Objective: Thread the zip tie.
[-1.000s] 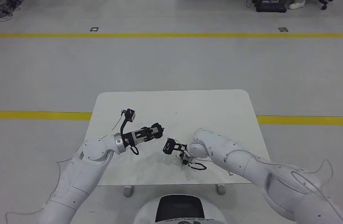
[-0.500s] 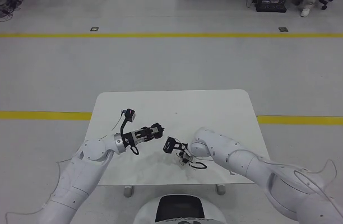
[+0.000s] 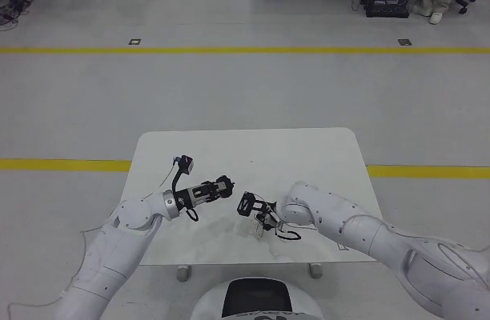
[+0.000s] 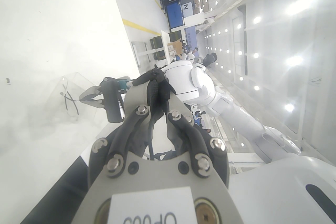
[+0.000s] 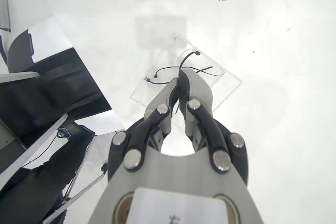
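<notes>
The right tool [image 5: 180, 75] is pressed together on a black zip tie [image 5: 187, 58], pinching the strap partway along. The head end curves out past the tips over a clear plate [image 5: 225, 88] on the tabletop [image 5: 236, 12], and a short run of strap shows between the pads on the wrist side. Loose ties [image 5: 164, 68] lie crossed on the plate right by the tips. The left tool [image 3: 226, 187] hangs over the tabletop near the right one, its tips pointing toward it. Its fingers look pressed together, and I cannot tell whether anything is between them.

The step in hand looks like getting one tie free so that its tail can be fed through its own head. To do this well, the tie probably needs to come straight up from the plate, because the crossed straps could snag and be dragged along. A mid-strap grip leaves both ends floppy, so the head will swing. Slow travel should let it settle before the second tool comes in. The left tool will likely have to open first and then take the head squarely, with the slot facing the tail. The tail is thin and the slot small, so the two should be lined up along one axis before pushing. A skewed entry would just buckle the strap.
</notes>
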Robot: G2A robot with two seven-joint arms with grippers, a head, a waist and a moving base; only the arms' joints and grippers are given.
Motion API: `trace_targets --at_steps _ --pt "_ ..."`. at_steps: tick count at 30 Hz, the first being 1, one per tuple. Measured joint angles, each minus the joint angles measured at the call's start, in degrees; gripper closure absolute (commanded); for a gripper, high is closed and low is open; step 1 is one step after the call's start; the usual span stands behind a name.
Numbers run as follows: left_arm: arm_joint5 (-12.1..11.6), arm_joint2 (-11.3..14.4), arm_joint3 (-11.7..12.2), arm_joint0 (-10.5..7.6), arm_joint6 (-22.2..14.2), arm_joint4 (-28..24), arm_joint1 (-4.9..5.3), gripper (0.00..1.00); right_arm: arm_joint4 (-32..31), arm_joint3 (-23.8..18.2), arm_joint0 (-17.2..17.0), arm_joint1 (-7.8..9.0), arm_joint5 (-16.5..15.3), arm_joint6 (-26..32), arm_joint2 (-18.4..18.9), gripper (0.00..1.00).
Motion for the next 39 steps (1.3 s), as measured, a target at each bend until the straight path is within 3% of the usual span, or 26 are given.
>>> trace_targets --at_steps 9,18,28,33,39 --pt "0.00 0.00 0.00 0.00 0.00 0.00 0.00 1.00 -0.61 -8.06 -2.91 7.03 0.00 -6.66 3.03 1.00" --pt "0.00 0.00 0.00 0.00 0.00 0.00 0.00 1.00 1.15 -13.36 -8.64 13.79 0.00 -20.39 9.03 1.00" --pt "0.00 0.00 0.00 0.00 0.00 0.00 0.00 1.00 1.82 -13.83 -9.42 14.18 0.05 -21.37 10.08 1.00" --pt "0.00 0.00 0.00 0.00 0.00 0.00 0.00 1.00 1.92 -15.46 -13.24 15.62 0.00 -33.38 12.85 1.00" --pt "0.00 0.00 0.00 0.00 0.00 0.00 0.00 1.00 -1.86 -18.24 -20.62 19.57 0.00 -52.93 14.42 1.00"
